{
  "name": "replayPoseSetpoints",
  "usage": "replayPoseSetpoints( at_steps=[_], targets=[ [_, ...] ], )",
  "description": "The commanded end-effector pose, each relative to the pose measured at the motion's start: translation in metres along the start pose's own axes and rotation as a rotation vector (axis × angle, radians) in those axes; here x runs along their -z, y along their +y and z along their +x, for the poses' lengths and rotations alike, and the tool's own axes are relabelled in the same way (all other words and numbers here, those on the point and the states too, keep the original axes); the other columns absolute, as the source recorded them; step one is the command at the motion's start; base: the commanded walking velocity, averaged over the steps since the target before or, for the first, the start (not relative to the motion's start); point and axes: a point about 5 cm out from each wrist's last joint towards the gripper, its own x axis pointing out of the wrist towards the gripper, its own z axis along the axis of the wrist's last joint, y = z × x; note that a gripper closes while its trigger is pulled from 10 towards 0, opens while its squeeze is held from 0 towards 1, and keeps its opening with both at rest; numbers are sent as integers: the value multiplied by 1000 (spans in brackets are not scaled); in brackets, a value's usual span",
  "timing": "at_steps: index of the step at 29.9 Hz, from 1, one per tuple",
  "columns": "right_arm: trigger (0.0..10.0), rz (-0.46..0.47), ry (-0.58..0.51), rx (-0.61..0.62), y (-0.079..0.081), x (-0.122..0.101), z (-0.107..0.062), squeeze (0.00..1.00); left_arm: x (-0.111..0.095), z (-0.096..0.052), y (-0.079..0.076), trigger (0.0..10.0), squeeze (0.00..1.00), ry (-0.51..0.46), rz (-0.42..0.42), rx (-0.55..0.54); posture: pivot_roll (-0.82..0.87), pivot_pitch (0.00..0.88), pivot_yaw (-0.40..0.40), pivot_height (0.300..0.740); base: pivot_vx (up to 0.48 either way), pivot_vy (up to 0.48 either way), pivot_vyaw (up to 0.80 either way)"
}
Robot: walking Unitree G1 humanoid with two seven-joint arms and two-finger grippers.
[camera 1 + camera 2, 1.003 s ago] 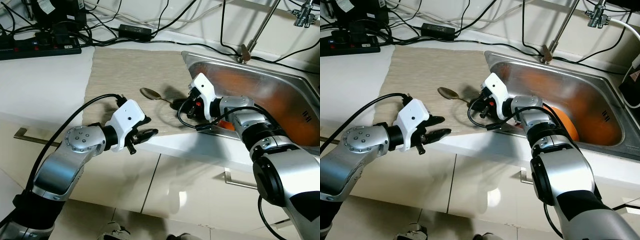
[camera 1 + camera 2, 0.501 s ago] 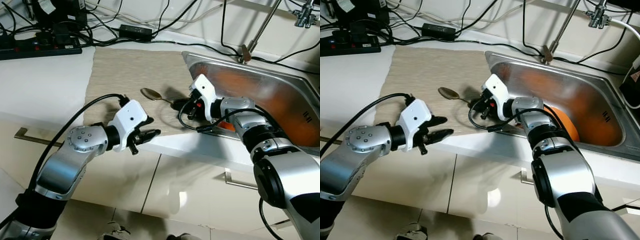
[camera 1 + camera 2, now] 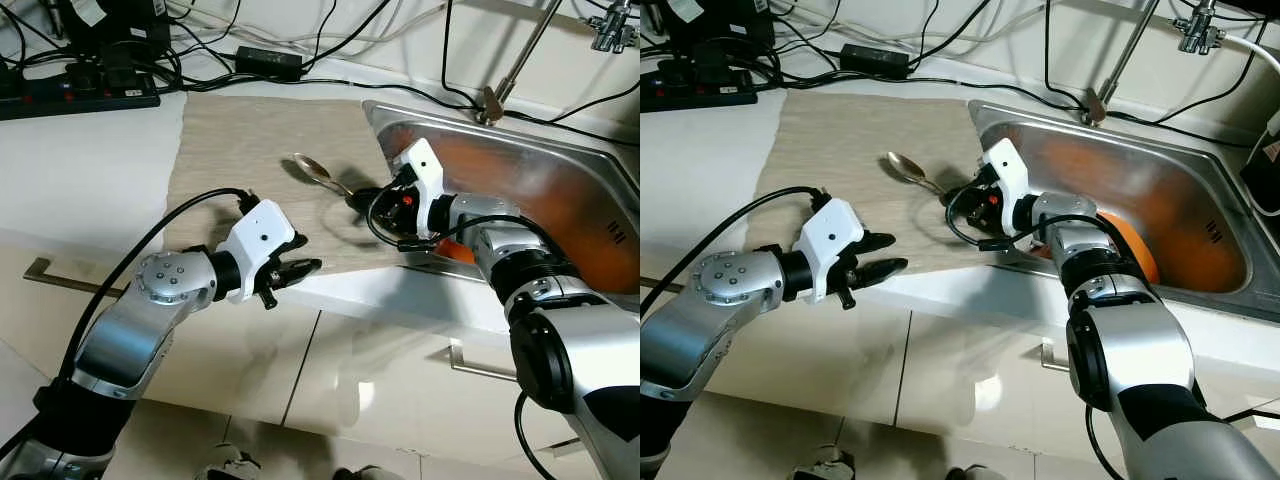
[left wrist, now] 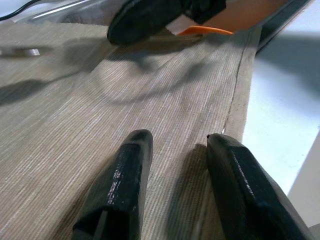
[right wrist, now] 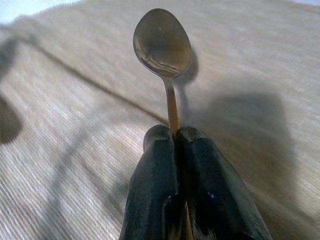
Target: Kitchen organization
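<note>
a: from the head cameras, what do you see?
b: the right gripper [image 3: 362, 197] sits over the beige mat [image 3: 250, 150], just beside the steel sink [image 3: 560, 180], its fingers pinched on the handle of a spoon [image 3: 318, 172]. the bowl end points away from the sink, toward the cables at the back of the white counter [image 3: 80, 170].
a: and the left one?
b: the left gripper [image 3: 292, 269] hangs at the mat's front edge, fingers parted and holding nothing — well apart from the spoon.
a: the left wrist camera?
b: two black fingers [image 4: 120, 185] spread over the woven mat [image 4: 100, 125], near its edge, with white counter alongside. a dark blurred shape and a bit of orange lie beyond; i can't tell what they are.
a: the right wrist camera?
b: the fingers [image 5: 152, 195] are pressed together on the spoon's [image 5: 162, 42] thin handle — the bowl faces up, its shadow falling on the mat.
</note>
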Motion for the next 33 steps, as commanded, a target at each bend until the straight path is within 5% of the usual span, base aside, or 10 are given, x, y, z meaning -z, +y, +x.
replayPoseSetpoints(
  at_steps=[1,8,11,18,19,20,21,25,33],
  targets=[
    [0,-14,-68,48,-9,-19,-6,0,-5,3,0,10000,0,-11,21,8,143,39,-152,740,0,0,0],
    [0,-107,-11,366,-34,-22,-25,0,-15,4,8,10000,0,-75,32,-59,139,35,-138,740,0,0,0],
    [0,-119,76,589,-50,-8,-44,0,-41,3,29,10000,0,-225,7,-181,131,40,-124,740,0,0,0],
    [0,-131,141,694,-53,6,-47,0,-73,-1,37,10000,0,-385,-45,-215,135,55,-112,740,0,0,0],
    [1569,-126,157,706,-51,10,-45,0,-74,0,32,10000,0,-359,-35,-169,146,69,-113,740,0,0,0],
    [1569,-126,162,711,-50,12,-44,0,-74,-1,30,10000,0,-345,-28,-157,157,81,-115,740,0,0,0],
    [10000,-123,170,717,-49,14,-42,0,-71,0,26,10000,0,-316,-15,-139,167,91,-117,740,0,0,0],
    [10000,-84,174,744,-45,22,-37,0,-58,1,15,10000,0,-242,6,-134,207,133,-125,740,0,0,0],
    [10000,-68,146,832,-43,23,-33,0,-55,-21,8,10000,0,-213,-21,-148,289,211,-133,740,0,0,0]
  ],
)
